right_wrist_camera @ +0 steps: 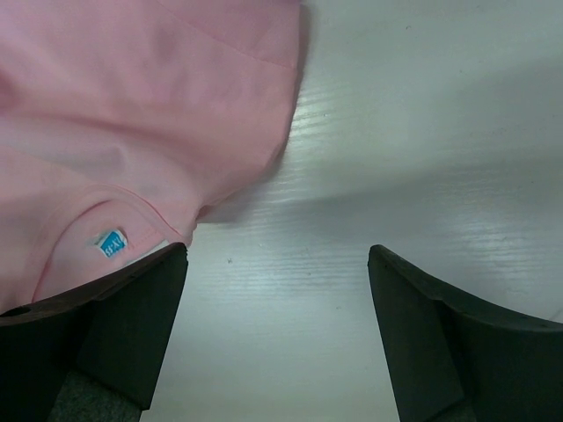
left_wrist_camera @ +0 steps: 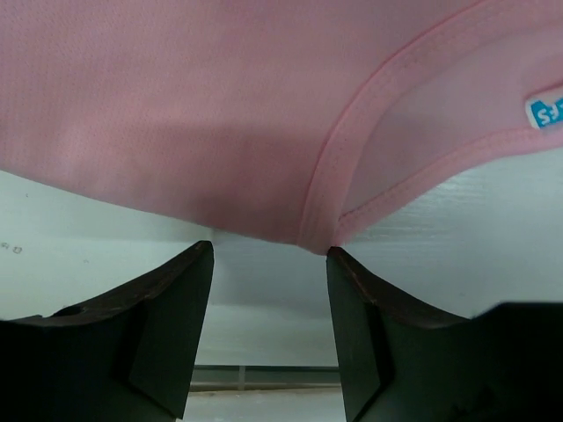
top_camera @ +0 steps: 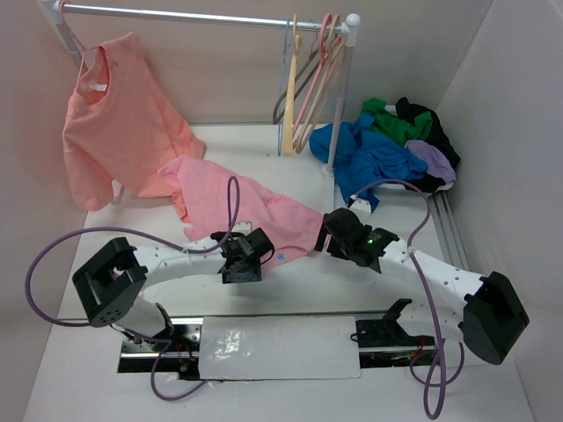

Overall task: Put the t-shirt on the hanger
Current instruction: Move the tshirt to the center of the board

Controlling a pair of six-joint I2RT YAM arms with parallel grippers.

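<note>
**Pink t-shirt (top_camera: pixel 264 211) lay on the table, both grippers empty**

Left gripper (left_wrist_camera: pixel 270 251) held its jaws apart, the shirt's hem just beyond the tips. Right gripper (right_wrist_camera: pixel 277 251) gaped wider over bare table (right_wrist_camera: pixel 422 132), with fabric beside one finger. Farther back, the t-shirt stretched toward a salmon shirt (top_camera: pixel 114 123) hanging from the rail (top_camera: pixel 193 15).

The light is dim in the wrist views and brighter from the top. From the top, a white plate (top_camera: pixel 290 347) below the t-shirt (top_camera: pixel 264 211) has a shiny glare spot. Close up, a soft grey shadow lies on the table (left_wrist_camera: pixel 88 255) just beside the t-shirt, and its stitching looks sharp.
</note>
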